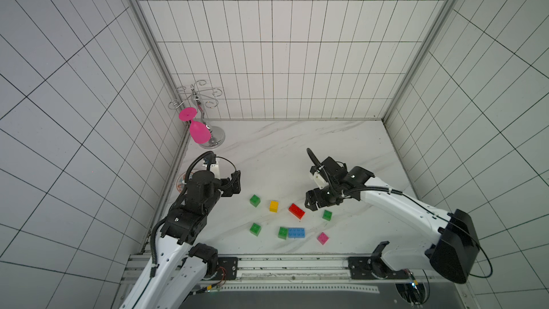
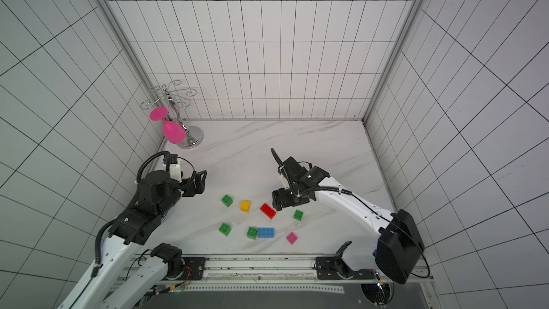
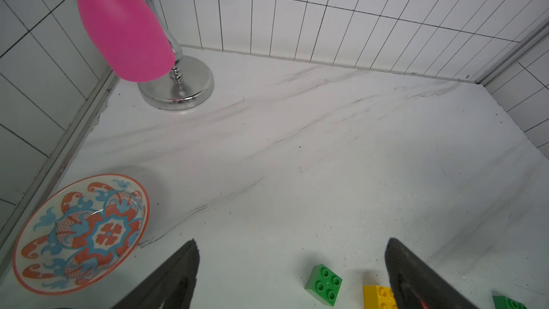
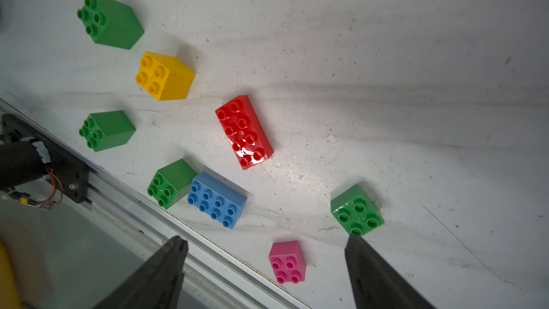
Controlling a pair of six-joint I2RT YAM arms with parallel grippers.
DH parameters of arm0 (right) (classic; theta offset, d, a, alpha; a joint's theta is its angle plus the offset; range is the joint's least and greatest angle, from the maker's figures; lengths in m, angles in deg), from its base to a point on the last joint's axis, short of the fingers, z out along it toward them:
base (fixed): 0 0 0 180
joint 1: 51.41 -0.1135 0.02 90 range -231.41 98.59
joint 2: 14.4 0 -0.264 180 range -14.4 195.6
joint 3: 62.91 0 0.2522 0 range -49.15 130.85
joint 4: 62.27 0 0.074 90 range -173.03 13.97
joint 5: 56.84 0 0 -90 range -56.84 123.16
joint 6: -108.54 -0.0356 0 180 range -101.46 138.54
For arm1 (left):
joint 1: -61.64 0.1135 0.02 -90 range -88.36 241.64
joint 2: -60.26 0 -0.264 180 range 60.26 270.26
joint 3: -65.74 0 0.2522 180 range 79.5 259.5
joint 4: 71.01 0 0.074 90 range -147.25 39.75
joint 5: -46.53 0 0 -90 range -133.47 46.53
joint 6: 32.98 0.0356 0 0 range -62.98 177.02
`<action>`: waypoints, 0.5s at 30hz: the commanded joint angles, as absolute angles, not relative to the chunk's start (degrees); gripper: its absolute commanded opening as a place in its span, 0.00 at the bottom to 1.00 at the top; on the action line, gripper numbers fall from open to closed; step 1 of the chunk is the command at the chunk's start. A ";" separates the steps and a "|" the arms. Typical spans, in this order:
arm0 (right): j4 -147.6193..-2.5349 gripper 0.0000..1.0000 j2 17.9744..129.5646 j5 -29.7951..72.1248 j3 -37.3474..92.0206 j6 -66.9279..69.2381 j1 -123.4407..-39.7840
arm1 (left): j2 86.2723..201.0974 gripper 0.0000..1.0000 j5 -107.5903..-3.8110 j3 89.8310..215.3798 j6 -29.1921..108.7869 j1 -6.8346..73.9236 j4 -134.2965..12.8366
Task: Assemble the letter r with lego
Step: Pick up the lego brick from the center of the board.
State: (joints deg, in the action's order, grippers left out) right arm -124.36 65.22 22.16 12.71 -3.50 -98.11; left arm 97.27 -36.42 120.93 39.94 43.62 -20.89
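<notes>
The lego lies loose on the white marble table (image 1: 297,150). A green cube (image 1: 255,200), a yellow cube (image 1: 274,206), a red brick (image 1: 296,211) and another green cube (image 1: 327,215) form the far row. Nearer the front are a green cube (image 1: 255,229), a green cube (image 1: 282,232) touching a blue brick (image 1: 296,232), and a pink cube (image 1: 323,238). My right gripper (image 1: 310,203) hangs open just right of the red brick (image 4: 243,132), holding nothing (image 4: 266,238). My left gripper (image 1: 233,185) is open and empty (image 3: 292,242), left of the far green cube (image 3: 323,284).
A chrome glass rack (image 1: 214,139) with a pink glass (image 1: 198,132) hanging upside down stands in the back left corner. A patterned plate (image 3: 80,233) lies by the left wall under my left arm. A metal rail (image 1: 285,266) runs along the table's front edge.
</notes>
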 commanded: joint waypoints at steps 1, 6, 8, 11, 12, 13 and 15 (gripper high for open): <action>-127.18 0.88 70.01 29.01 18.91 3.55 -104.30 | 97.83 0.98 -31.54 120.88 34.60 43.62 -17.00; -125.37 0.64 79.15 22.25 24.73 12.12 -104.67 | 100.19 0.98 -31.17 122.72 31.33 43.63 -13.71; -125.69 0.63 82.52 20.12 28.10 13.86 -104.67 | 100.92 0.98 -31.14 123.89 28.41 44.03 -11.27; -126.41 0.64 86.23 16.35 31.95 17.07 -104.67 | 100.83 0.98 -33.08 125.62 24.24 44.90 -7.83; -126.68 0.65 87.17 15.74 32.92 17.70 -104.67 | 100.42 0.98 -33.97 125.64 22.87 45.19 -7.29; -126.64 0.66 88.12 15.75 33.81 18.25 -104.76 | 99.89 0.98 -35.41 125.56 21.62 45.82 -6.84; -125.83 0.71 89.02 15.52 34.55 19.37 -104.80 | 99.06 0.98 -37.61 125.41 19.72 46.90 -6.00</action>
State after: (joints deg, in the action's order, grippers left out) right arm -124.58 87.99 18.22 31.20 14.64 -104.75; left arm 100.37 -34.83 123.75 25.51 45.76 -9.22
